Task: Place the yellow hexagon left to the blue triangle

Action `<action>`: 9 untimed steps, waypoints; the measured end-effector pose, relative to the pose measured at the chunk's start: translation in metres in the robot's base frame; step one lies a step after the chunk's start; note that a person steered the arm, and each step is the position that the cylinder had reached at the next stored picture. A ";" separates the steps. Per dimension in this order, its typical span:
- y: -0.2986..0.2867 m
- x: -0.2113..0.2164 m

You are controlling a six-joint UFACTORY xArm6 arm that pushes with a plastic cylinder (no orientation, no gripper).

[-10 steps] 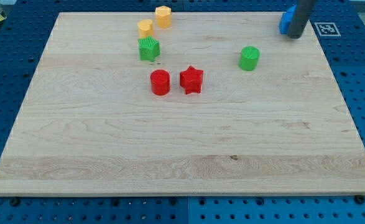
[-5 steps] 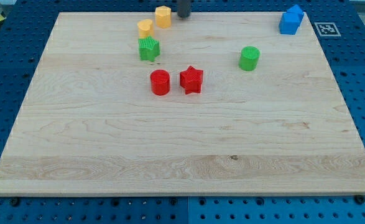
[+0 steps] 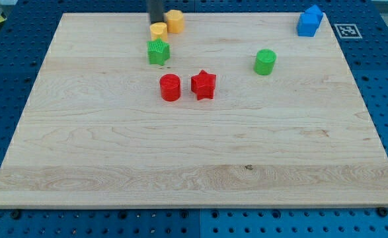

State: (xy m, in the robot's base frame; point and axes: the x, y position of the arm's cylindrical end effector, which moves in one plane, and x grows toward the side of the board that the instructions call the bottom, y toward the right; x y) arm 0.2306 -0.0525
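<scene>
The yellow hexagon [image 3: 175, 20] sits near the board's top edge, left of centre. My tip [image 3: 155, 20] is just to its left, close to or touching it, and directly above a second yellow block [image 3: 158, 30]. The blue triangle [image 3: 309, 21] stands at the board's top right corner, far to the right of the hexagon.
A green star [image 3: 158, 51] lies below the yellow blocks. A red cylinder [image 3: 170, 87] and a red star [image 3: 203, 84] sit side by side near the middle. A green cylinder [image 3: 265, 61] is right of centre. The wooden board [image 3: 194, 165] lies on a blue pegboard.
My tip has travelled from the blue triangle at the top right, across the top edge, to the left side of the yellow hexagon. The blocks have barely shifted.
</scene>
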 end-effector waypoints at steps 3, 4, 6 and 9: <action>0.088 -0.008; 0.111 -0.019; 0.210 -0.023; 0.232 -0.023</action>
State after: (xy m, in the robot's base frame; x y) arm 0.2076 0.1796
